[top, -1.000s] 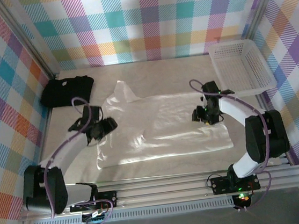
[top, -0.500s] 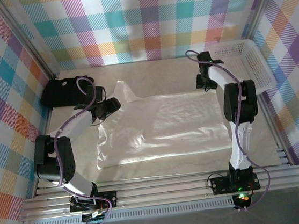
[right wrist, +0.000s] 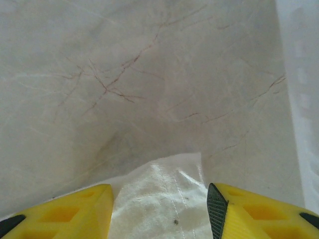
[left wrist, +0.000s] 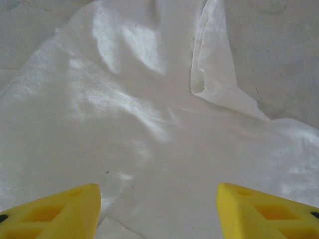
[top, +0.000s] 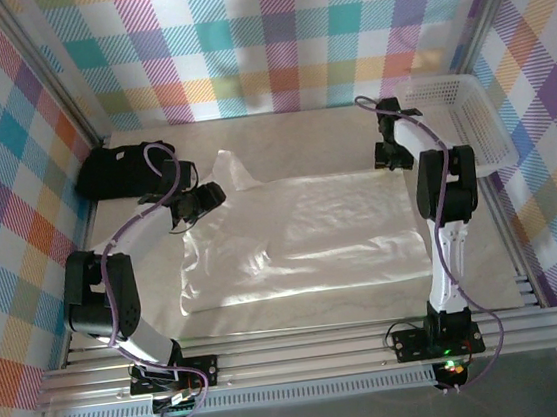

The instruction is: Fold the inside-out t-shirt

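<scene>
The inside-out t-shirt (top: 312, 235) lies flat on the table (top: 300, 135), its long axis running left to right. Our left arm (top: 144, 219) holds its jaws wide apart and empty over the shirt's far-left edge, beside the sleeve (left wrist: 214, 74). Our right arm (top: 444, 190) has its jaws likewise spread and empty, straddling the far-right corner. The cloth lies nearward of both, so we judge that a far-to-near fold suits.

The left wrist view's edges cut off the inside-out t-shirt (left wrist: 149, 149).
</scene>
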Robot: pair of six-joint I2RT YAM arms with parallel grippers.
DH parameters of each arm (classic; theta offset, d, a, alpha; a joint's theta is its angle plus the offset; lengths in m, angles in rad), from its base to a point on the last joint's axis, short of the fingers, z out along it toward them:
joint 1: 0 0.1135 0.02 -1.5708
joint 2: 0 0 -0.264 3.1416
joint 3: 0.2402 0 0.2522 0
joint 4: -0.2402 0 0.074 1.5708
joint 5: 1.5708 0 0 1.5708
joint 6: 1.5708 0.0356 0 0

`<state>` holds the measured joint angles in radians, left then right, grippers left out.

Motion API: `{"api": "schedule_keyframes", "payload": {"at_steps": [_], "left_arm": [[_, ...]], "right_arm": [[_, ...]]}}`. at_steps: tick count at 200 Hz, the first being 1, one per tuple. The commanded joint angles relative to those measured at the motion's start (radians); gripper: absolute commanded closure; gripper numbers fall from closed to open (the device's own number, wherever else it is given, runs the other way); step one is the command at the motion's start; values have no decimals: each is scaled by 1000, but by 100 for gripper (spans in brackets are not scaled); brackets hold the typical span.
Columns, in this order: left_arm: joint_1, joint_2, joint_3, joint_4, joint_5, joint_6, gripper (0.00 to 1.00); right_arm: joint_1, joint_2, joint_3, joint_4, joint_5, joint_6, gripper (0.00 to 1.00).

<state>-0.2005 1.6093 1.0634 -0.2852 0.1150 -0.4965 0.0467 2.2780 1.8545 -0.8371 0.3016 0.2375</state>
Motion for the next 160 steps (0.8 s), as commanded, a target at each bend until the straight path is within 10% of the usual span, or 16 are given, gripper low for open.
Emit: {"api": "schedule_keyframes", "payload": {"at_steps": [1,160], "left_arm": [[4,18,15,-2,18,26,37],[5,119,133,-7,-42,59,37]], "right_arm": [[-16,34,49,-49,-52,-9,47],[-15,35,44,75,-120,-82,88]]}}
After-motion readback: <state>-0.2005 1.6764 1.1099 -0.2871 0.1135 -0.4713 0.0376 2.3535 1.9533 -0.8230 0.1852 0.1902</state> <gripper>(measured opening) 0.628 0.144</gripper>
